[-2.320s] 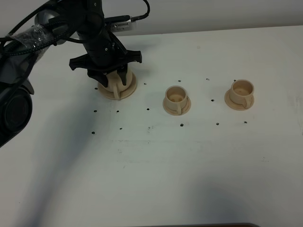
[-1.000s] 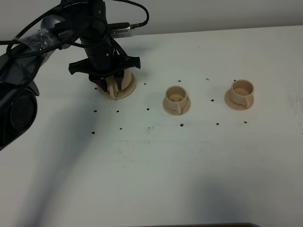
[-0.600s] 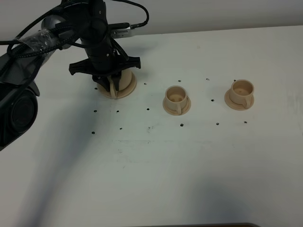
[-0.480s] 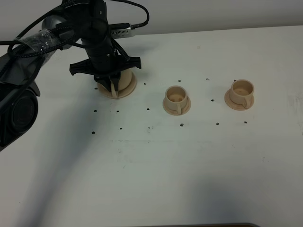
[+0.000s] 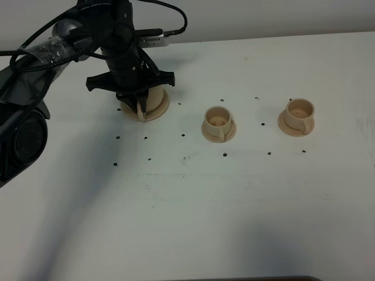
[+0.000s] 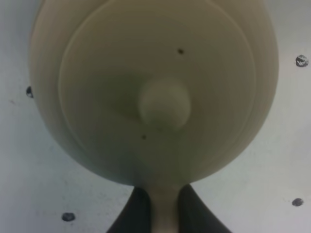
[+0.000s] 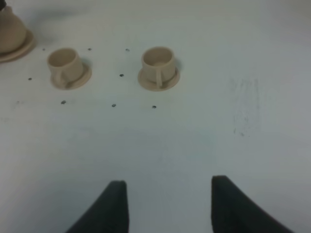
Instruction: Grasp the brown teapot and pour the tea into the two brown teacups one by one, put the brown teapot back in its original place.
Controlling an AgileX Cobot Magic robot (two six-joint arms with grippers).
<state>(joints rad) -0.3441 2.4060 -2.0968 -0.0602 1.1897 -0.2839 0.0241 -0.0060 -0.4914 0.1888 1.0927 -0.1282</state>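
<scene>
Two brown teacups (image 5: 218, 122) (image 5: 299, 112) are sitting on small saucers (image 5: 229, 133), right of the brown teapot (image 6: 164, 104), which is resting on its wide saucer (image 5: 163, 107) at far left. The left gripper (image 6: 165, 221) is pinching the teapot's handle (image 6: 164, 194). The right gripper (image 7: 165, 204) is gaping wide, holding nothing.

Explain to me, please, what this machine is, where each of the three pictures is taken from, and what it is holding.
This is a robot with two arms, each ending in a two-fingered gripper. The wide picture comes from a camera mounted high above the white table. The other two come from small cameras on the arms' wrists, looking along the fingers. On the table stand a brown teapot on a wide saucer and two matching cups, the middle teacup and the right-hand teacup. The left gripper is closed on the teapot's loop handle, and its wrist camera looks straight down on the lid. The right gripper is open and holds nothing. It is out of the high view and hangs over bare table, apart from the cups.
</scene>
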